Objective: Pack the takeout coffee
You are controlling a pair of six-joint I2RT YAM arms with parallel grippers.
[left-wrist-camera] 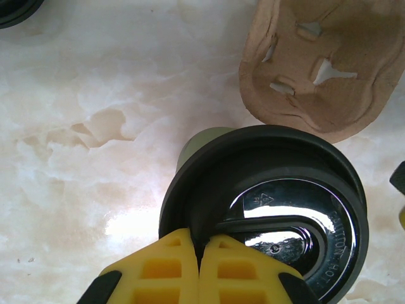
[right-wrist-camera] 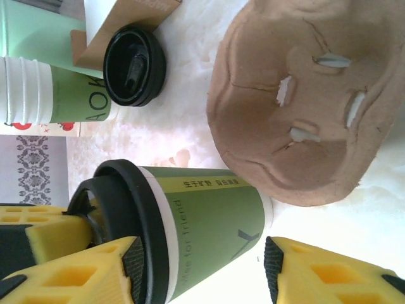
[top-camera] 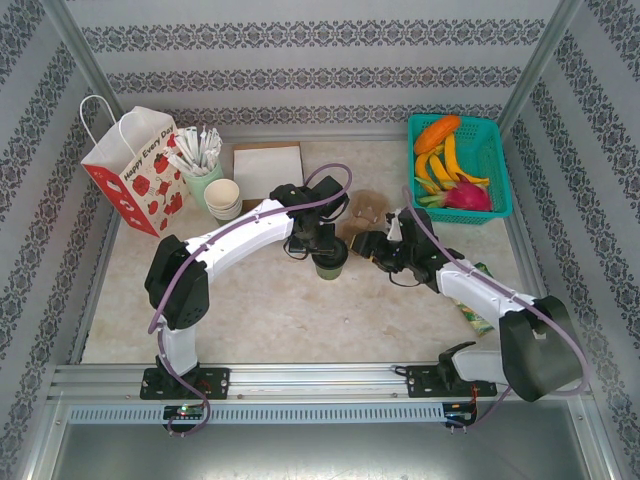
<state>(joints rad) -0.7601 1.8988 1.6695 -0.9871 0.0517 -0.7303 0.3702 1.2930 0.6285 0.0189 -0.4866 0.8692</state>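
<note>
The takeout coffee (top-camera: pixel 330 262), a green paper cup (right-wrist-camera: pixel 215 218) with a black lid (left-wrist-camera: pixel 278 209), stands upright mid-table. My left gripper (left-wrist-camera: pixel 199 244) comes down from above and is shut on the lid's near rim; one of its yellow fingers (right-wrist-camera: pixel 44 231) rests on the lid top. My right gripper (right-wrist-camera: pixel 202 269) is at the cup's right side (top-camera: pixel 378 250), open, its jaws facing the cup. One pad overlaps the lid's edge and the other stands clear of the cup. The red-and-white paper bag (top-camera: pixel 135 170) stands open at the back left.
A brown pulp cup carrier (top-camera: pixel 365 215) lies just behind the cup. A spare black lid (right-wrist-camera: pixel 134 63), stacked cups (top-camera: pixel 222 198) and a cup of wrapped sticks (top-camera: pixel 200 160) sit beside the bag. A teal fruit basket (top-camera: pixel 495 165) stands back right, and a green packet (top-camera: pixel 475 300) lies near the right arm.
</note>
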